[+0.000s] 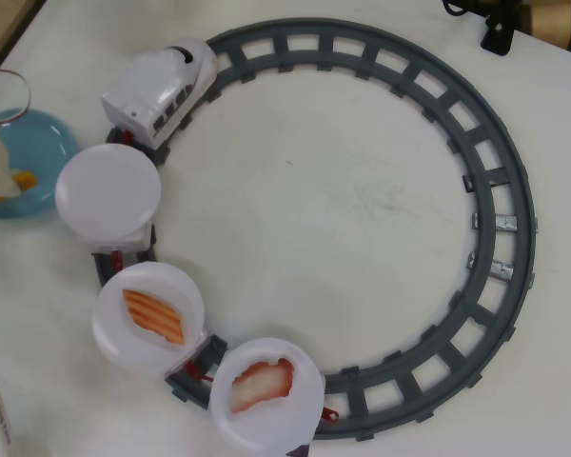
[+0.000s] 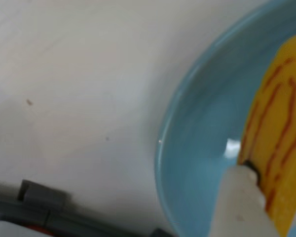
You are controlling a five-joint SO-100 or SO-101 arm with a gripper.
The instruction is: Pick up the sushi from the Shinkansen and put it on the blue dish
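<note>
The yellow egg sushi with wavy orange lines sits against a white fingertip of my gripper, just over the inside of the light-blue dish. In the overhead view the gripper reaches in from the left edge over the blue dish, with the sushi at its tip. The second finger is hidden. The white Shinkansen stands on the track at upper left. Its first plate is bare.
The grey ring track fills the table's middle and right. The second train plate carries an orange-and-white striped piece, the third a red-and-white piece. A bit of track shows in the wrist view. Dark gear sits at top right.
</note>
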